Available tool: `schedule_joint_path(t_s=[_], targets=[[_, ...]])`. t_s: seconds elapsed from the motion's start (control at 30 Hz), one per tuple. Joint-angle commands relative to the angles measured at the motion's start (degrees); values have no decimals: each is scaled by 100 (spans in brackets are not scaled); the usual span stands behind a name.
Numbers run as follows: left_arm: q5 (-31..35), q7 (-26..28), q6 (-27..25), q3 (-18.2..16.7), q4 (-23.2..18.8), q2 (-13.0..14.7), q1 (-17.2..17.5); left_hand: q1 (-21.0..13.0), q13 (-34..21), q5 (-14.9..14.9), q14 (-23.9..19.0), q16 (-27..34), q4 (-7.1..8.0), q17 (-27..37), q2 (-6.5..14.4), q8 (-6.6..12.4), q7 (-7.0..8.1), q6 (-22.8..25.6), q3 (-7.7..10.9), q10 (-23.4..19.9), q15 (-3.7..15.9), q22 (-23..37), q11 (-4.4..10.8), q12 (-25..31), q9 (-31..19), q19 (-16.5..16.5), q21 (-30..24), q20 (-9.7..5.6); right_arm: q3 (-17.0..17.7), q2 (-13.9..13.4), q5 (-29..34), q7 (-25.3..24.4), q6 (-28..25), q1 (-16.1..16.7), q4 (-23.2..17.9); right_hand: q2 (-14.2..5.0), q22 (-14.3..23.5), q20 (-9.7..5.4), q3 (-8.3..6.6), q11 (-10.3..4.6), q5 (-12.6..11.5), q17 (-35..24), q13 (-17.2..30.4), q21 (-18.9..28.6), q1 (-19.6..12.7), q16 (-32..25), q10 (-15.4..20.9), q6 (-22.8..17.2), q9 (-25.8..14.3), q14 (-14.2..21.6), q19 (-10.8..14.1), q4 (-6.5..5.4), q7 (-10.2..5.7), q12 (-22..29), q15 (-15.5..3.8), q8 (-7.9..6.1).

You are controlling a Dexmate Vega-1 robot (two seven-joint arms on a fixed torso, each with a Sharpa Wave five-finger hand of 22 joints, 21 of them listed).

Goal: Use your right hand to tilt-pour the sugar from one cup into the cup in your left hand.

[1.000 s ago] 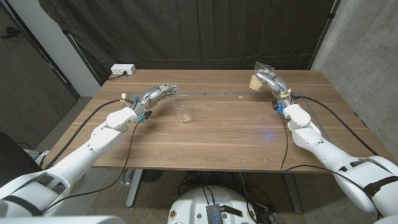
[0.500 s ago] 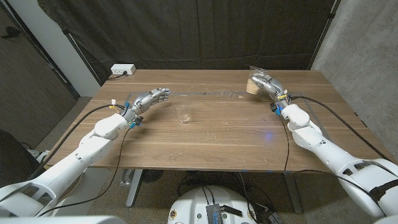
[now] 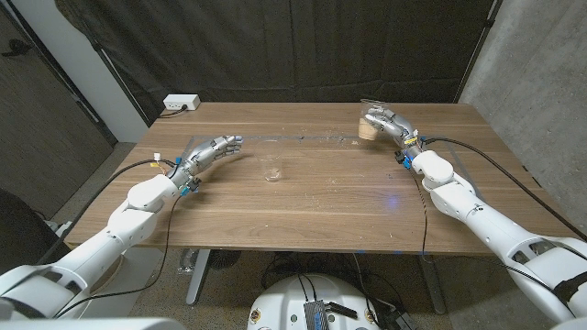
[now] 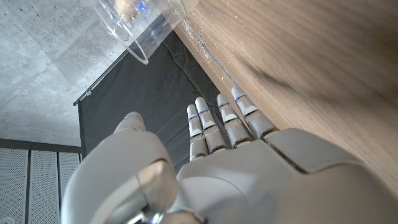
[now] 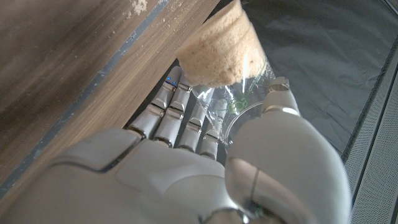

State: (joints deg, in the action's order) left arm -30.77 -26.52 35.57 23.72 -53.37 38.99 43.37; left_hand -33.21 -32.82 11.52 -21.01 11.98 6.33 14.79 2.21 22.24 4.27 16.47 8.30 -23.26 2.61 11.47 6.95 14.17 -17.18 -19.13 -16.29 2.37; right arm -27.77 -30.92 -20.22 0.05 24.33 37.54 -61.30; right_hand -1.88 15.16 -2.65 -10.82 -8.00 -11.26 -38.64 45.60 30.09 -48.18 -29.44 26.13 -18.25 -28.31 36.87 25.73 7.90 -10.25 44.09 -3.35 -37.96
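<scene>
— Two cups, one on the wooden counter and one held above it, well apart. Where exactly?

— Empty clear cup upright near the middle, left of centre. Sugar cup at the far right, near the back edge, gripped by the right robot hand and tipped a little, the sugar heaped in its lower end.

— And the left robot hand?

— Holding nothing, fingers stretched out and slightly apart, reaching toward the empty cup but clear of it, with bare wood between. From the left wrist, the same straight fingers just beside the wood, the clear cup's rim beyond them, not touched.

— Grip on the sugar cup, up close?

— From the right wrist, fingers wrapped under the clear plastic wall and thumb across the other side; pale brown sugar packed against the cup's inside. The cup's base is clear of the wood.

— Anything else around, anything between the cups?

— Open wood between them, with a faint line of scattered grains along the far part. White power strip at the back left corner. Black cables trailing over the front edge on both sides. Dark curtain behind, grey concrete wall to the right.
</scene>
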Motion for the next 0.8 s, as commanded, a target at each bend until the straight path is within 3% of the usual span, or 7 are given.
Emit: schedule_joint_path(t_s=[0.03,0.2,0.4,0.6,0.8], targets=[[13,-801,646,177,1255,-316,-620,58,-8,51,42,2,-8,20,-38,-14,1,-15,-32,23,481,3,2,-24,-8,-11,12,36,114,-30,73,-309,91,180,-264,-48,-5,-521,-19,-40,-54,-17,22,29,-13,17,35,-71,-10,68,-46,12,-1,25,-1002,-39],[250,-914,831,324,1579,-326,-904,80,-10,67,63,0,-14,19,-100,-27,-7,-47,-68,54,482,0,-5,-38,-10,-7,19,28,161,-87,97,-441,-33,271,-488,-49,-8,-528,-20,-28,-59,-24,29,29,-16,36,28,-74,-18,72,-63,11,-7,19,-1002,-50],[625,-917,1162,553,1898,-363,-1227,88,-15,138,175,-23,-90,6,-410,-86,10,-204,-216,212,476,-12,5,-102,-16,2,46,39,202,-173,114,-499,-185,327,-672,-55,-12,-533,-26,-32,-67,-34,34,34,-34,54,46,-87,-21,82,-74,17,-7,19,-1004,-64],[975,-647,1258,730,1743,-247,-1252,94,-28,263,406,-63,-149,3,-681,-222,44,-585,-374,456,455,-12,47,-179,-37,55,94,69,222,-240,120,-472,-259,334,-730,-64,-16,-533,-31,-42,-74,-44,34,39,-45,72,67,-110,-15,94,-86,16,-4,17,-1003,-75],[1305,-226,1171,826,1294,-13,-1096,98,-39,393,692,-98,-175,8,-827,-363,112,-1010,-497,761,430,-16,30,-246,-73,209,182,126,194,-258,129,-308,-208,214,-551,-70,-20,-535,-33,-55,-79,-54,45,42,-47,91,97,-120,-9,103,-99,12,-6,25,-1003,-81]])
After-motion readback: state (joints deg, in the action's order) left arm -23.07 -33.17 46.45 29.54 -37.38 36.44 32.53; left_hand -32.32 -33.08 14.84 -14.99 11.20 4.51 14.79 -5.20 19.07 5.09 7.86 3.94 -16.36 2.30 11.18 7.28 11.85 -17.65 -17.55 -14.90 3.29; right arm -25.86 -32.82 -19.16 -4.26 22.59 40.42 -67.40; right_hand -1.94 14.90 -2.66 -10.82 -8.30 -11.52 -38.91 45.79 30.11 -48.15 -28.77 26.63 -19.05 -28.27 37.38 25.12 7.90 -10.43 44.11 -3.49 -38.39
